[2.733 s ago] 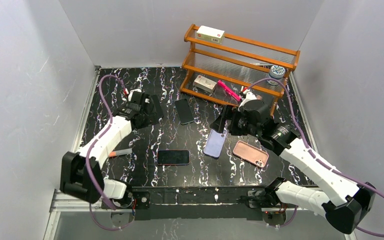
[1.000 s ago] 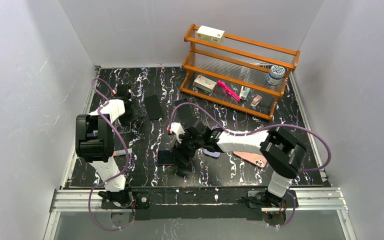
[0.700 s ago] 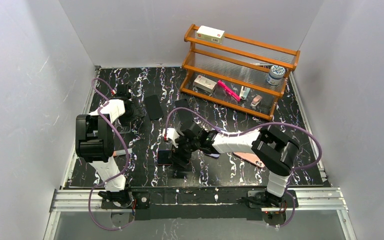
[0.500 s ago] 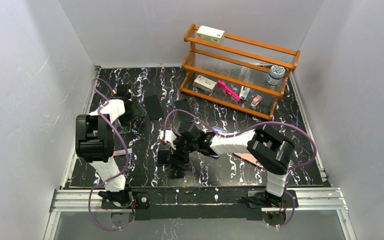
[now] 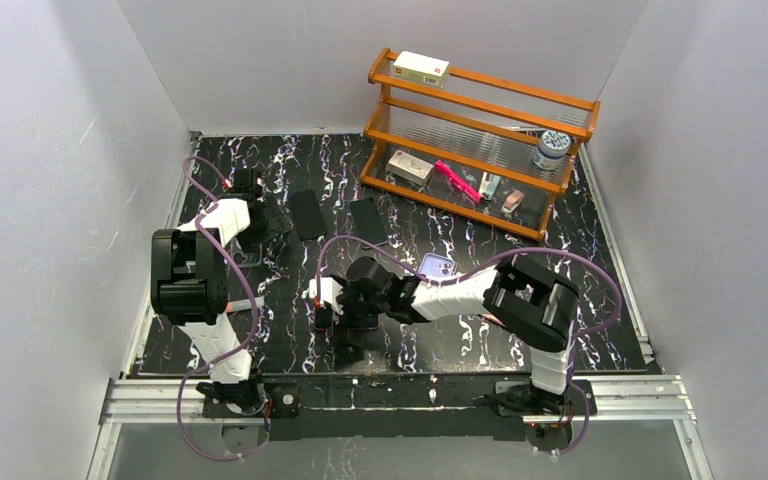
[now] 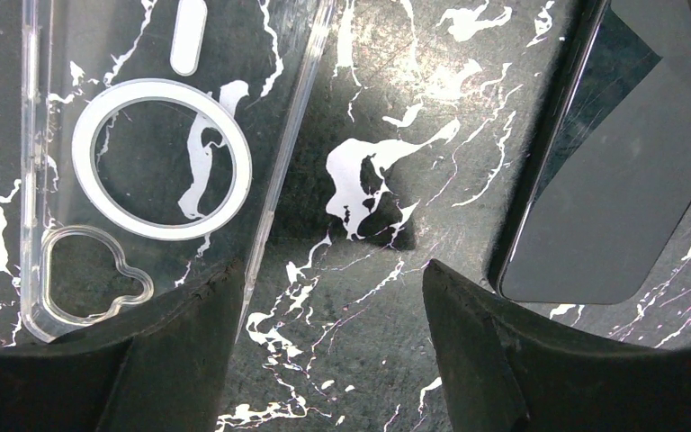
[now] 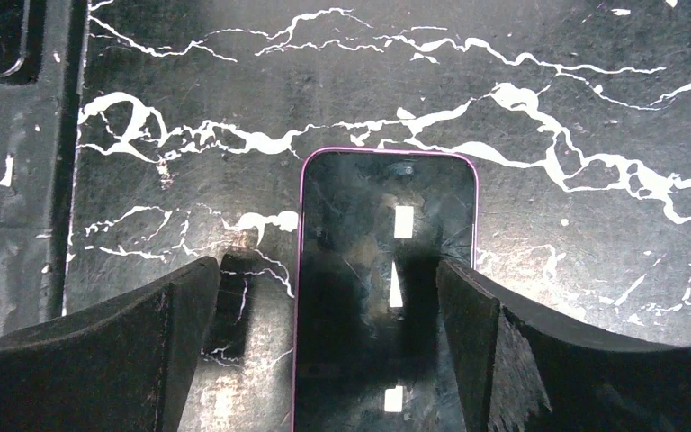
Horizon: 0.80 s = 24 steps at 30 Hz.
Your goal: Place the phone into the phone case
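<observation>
Your phone (image 7: 385,297) is lying flat, screen up, dark glass with a pinkish-purple rim, near the front edge of the counter (image 5: 430,215). The phone case (image 6: 157,135) is clear, with a white ring and a camera cutout, flat and empty by the counter's left edge.

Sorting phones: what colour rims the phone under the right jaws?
The phone has a pinkish-purple rim; clearest in right wrist view.
</observation>
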Motion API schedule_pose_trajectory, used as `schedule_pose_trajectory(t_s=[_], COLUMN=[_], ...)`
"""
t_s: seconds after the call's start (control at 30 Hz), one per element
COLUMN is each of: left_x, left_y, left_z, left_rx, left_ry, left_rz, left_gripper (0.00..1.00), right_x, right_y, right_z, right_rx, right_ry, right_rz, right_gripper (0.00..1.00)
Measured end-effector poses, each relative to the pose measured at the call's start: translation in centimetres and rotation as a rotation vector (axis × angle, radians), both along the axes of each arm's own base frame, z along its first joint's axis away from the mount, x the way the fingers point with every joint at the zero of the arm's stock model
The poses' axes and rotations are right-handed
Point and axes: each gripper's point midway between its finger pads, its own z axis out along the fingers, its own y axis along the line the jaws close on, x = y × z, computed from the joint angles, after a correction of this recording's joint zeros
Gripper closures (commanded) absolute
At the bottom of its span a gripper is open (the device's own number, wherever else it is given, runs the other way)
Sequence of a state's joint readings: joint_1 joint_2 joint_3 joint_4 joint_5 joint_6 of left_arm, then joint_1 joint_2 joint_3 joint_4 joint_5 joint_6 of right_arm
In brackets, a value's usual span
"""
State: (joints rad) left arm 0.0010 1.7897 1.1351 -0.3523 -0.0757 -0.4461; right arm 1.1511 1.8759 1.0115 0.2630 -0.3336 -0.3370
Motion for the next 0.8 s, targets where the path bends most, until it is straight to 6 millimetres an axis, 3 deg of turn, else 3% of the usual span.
schedule_pose_trajectory(t_s=[0.57, 0.8], left_x=[0.0, 0.0], left_y=[0.0, 0.0], left_z=[0.1, 0.1], left_rx=[-0.002, -0.001], left_ry=[-0.001, 0.0], left_rz=[0.0, 0.0], left_gripper=[0.28, 0.28], right_x=[2.5, 2.0], right_y=[0.6, 1.0], right_z=[-0.3, -0.4], right_rx=[0.007, 0.011], right_ry=[-0.139, -0.118], right_rz=[-0.068, -0.02], right_gripper=[0.01, 0.16])
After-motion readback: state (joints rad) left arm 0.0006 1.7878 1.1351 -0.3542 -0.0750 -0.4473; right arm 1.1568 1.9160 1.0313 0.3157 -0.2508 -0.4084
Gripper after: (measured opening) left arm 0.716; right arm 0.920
